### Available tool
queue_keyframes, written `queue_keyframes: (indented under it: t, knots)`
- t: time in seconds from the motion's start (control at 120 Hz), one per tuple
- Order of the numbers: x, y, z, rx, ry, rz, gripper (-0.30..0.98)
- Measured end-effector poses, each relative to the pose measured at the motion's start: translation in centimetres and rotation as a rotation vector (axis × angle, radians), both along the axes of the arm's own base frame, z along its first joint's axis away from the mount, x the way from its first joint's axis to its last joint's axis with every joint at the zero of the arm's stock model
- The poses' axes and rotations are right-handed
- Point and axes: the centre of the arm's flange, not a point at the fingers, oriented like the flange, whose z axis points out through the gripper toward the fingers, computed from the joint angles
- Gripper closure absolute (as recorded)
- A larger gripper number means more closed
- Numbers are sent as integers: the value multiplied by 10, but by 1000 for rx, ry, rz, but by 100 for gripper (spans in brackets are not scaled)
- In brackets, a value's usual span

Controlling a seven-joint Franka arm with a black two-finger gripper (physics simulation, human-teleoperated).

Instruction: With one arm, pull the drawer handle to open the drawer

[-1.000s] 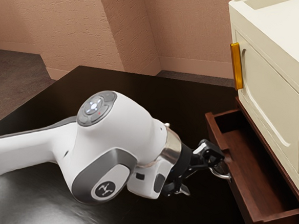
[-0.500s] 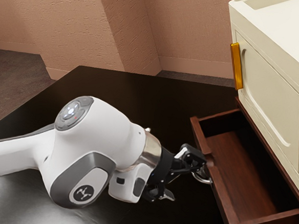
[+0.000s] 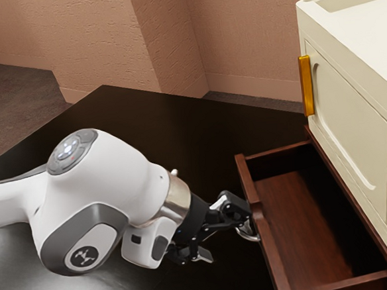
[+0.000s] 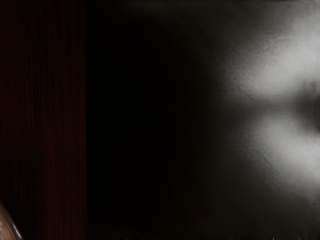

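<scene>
Reaching in from the exterior view's left over the dark table, with the white arm low and slanted toward the drawer front. Next along, the gripper, released rather than clenched: one finger hanging free, well apart from the other, and nothing pinched between. Just beyond, the metal handle, low on the outer face of the drawer and close beside the upper finger; probably hooked by that finger, though impossible to tell exactly where touching. Pulled well out already, with a broad stretch of the wooden floor exposed. Farther right, above the runners, the orange handle on the cream cabinet; not for pulling here.

As a judgement, nearly done or good enough to count as open. To finish well, draw straight back along the drawer's own line, toward the exterior view's left, slowly and at an even height. Keep the wrist from twisting, for fear of slipping off the ring or jamming the slide. Ease off at any resistance near the end of travel, then back clear without nudging the drawer shut.
</scene>
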Motion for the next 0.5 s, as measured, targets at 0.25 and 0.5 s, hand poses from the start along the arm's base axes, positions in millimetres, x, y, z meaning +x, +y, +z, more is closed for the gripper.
queue_keyframes:
  t: [0.25,0.5]
  knots:
    - [-9,15,-3,27,35,3,1]
    - [-19,26,6,34,69,9,19]
